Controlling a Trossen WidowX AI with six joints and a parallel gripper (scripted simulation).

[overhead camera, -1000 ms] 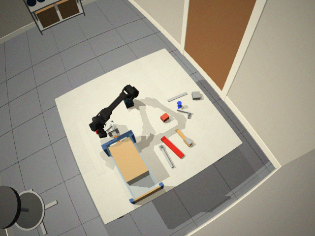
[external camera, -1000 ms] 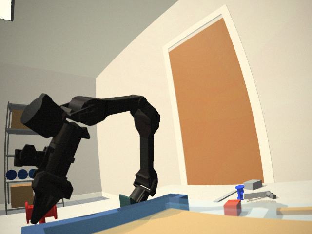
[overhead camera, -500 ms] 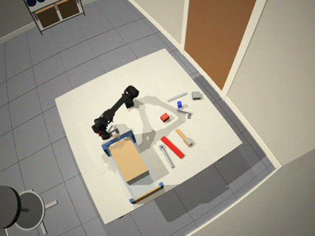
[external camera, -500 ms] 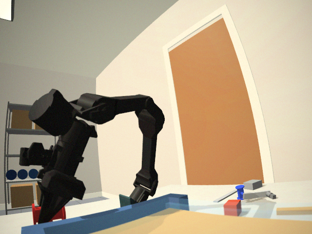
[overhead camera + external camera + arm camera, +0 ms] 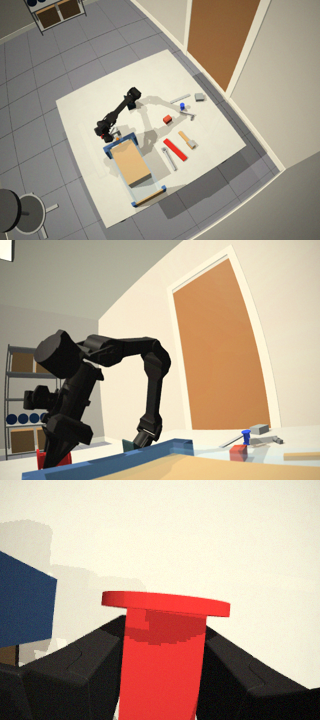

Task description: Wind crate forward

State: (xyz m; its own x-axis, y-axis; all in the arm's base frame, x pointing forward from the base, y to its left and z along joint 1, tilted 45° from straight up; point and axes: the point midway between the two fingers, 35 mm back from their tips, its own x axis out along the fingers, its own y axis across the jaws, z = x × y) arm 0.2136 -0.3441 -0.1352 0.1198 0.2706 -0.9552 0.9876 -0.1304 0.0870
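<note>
My gripper [image 5: 104,137] [image 5: 50,462] [image 5: 160,630] is shut on the red knob [image 5: 66,459] [image 5: 162,680] of a winch handle, beside the hand winch [image 5: 117,134]. The arm hides most of the handle, and its key and the winch's hole cannot be made out. The tan crate [image 5: 130,162] [image 5: 196,467] looks flat between the clear panels of the cubby. Its front is close behind the blue frame [image 5: 124,138] [image 5: 116,456] [image 5: 25,600] at the mouth; I cannot tell whether they touch. A bit of orange shows between winch and frame.
Right of the cubby lie a grey wrench-like tool [image 5: 169,159], a red bar [image 5: 175,149] and a wooden-handled tool [image 5: 184,136]. Farther off are a red block [image 5: 167,119] [image 5: 238,453], a blue-knobbed crank [image 5: 182,105] [image 5: 246,437], a grey strip [image 5: 180,98] and a grey block [image 5: 199,97].
</note>
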